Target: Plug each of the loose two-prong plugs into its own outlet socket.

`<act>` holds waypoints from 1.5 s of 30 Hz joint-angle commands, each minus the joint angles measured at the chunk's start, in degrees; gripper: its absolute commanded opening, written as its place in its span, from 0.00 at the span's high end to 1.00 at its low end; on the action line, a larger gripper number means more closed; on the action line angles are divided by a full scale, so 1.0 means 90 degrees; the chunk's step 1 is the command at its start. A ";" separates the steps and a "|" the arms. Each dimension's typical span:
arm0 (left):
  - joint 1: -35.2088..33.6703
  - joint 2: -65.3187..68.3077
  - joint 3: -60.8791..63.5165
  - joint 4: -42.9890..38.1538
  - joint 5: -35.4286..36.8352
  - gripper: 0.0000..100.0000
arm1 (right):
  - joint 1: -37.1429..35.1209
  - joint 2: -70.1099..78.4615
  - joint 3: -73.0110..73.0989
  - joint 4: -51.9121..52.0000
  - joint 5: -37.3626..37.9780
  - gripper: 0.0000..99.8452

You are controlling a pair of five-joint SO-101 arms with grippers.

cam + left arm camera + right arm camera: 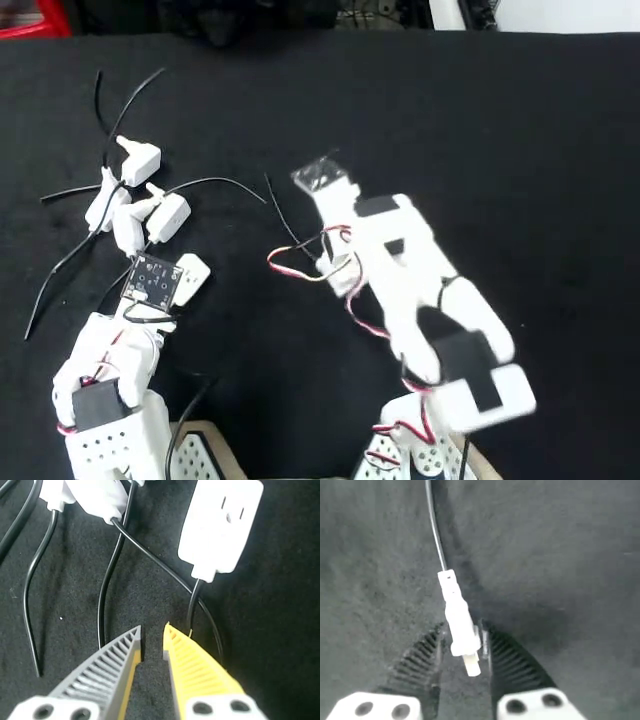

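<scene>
Standing over the black table (500,150), the first thing I notice is a tangle at about 10 o'clock: a cluster of white plugs and sockets (130,200) lying jumbled and touching, with thin black cords (60,265) trailing off toward 8 and 12 o'clock. One more loose cord (285,225) runs close beside the right arm (420,300), whose red and white wires (300,272) loop out at its side.

The left arm (110,385) comes up from 7 o'clock and stops just short of that cluster. From its wrist, the left gripper (152,630) has its grey and yellow fingers a narrow gap apart, with nothing between them. A black cord (107,585) passes beside the grey finger. Just beyond lies a white outlet socket (220,525), face up with its two slots and round hole showing, and its own cord slips under the yellow finger.

The right gripper (322,178) is near the table's middle, toward 11 o'clock and well apart from the cluster. Its dark fingers are clamped on a slim white plug (457,615), which is held at its sides, with a thin cord running away from its far end.

I cannot make out the held plug's prongs. From above, the right gripper's tip is a blur. The pieces in the cluster overlap too much to tell plug from socket.
</scene>
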 commanded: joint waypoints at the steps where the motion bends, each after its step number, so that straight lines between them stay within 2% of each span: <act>1: 0.0005 0.0029 -0.0015 0.0068 -0.0059 0.92 | -0.0322 0.0855 -0.0620 0.0244 0.0293 0.98; 6: 0.0005 0.0029 -0.0015 0.0088 -0.0059 0.92 | -0.0596 0.1617 -0.1392 0.0781 0.0537 0.98; 12: 0.0005 0.0029 -0.0015 0.0088 -0.0059 0.92 | -0.0625 0.2242 -0.2222 0.1309 0.0879 0.90; 23: 0.0005 0.0029 -0.0015 0.0078 -0.0059 0.92 | -0.1045 0.3355 -0.3922 0.2471 0.1260 0.90; 36: 0.0005 0.0029 -0.0015 0.0078 -0.0059 0.92 | -0.1055 0.4967 -0.6637 0.4044 0.1582 0.90; 45: 0.0005 0.0029 -0.0015 0.0068 -0.0059 0.92 | -0.1055 0.5348 -0.7263 0.4454 0.1582 0.90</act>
